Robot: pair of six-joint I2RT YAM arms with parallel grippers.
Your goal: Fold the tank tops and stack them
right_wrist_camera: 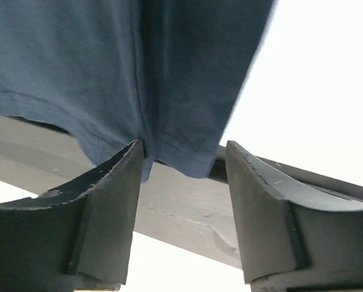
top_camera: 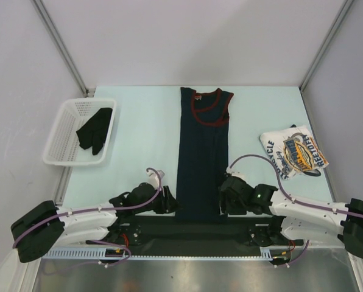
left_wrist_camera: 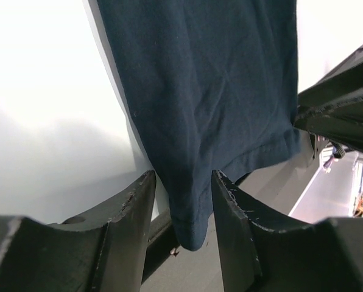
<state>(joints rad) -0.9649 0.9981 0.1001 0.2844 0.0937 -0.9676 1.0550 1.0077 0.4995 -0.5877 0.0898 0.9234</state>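
Now: navy hem at both grippers, long axis running straight ahead

The navy tank top (top_camera: 200, 152) lies flat on the desk (top_camera: 145, 140) as a long narrow strip. Its hem is the end nearest your arms, and its red-trimmed neck is the far end. Your left gripper (left_wrist_camera: 183, 179) sits at the hem's left corner, fingers apart, with that corner hanging between them; it does not look pinched. Your right gripper (right_wrist_camera: 183, 152) sits at the right corner, fingers wide apart, with the hem just ahead and brushing one finger; it holds nothing. Neither arm is nearer, since both meet the same edge. I judge the coming move to be a fold along that long axis, carrying the hem forward toward the neck. The cloth ahead of both grippers has lengthwise creases. The white tank top (top_camera: 294, 155) lies folded well off to the right gripper's outer side. A basket (top_camera: 63, 146) stands well off to the left gripper's outer side.
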